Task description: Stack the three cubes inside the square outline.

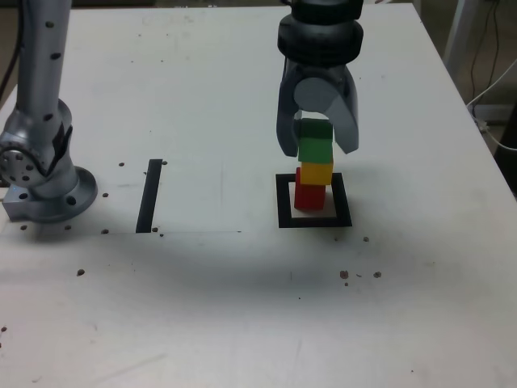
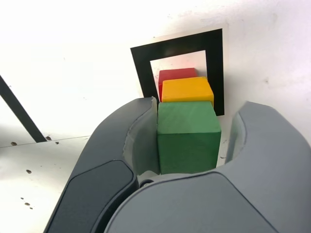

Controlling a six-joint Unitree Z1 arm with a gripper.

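Gripper (image 1: pixel 317 144) points straight down from the arm, jaws spread around the green cube (image 1: pixel 315 141); one jaw touches it, the other stands clear. Beneath it sit the yellow cube (image 1: pixel 317 171) and red cube (image 1: pixel 308 196), inside the square outline (image 1: pixel 283 202).

No legible text, label, brand mark, number or sign appears in either the exterior view or the wrist view. The only printed markings are non-textual: the square outline (image 1: pixel 314 201) and a straight black strip (image 1: pixel 149 196) on the white table (image 1: pixel 202 307), neither carrying characters.
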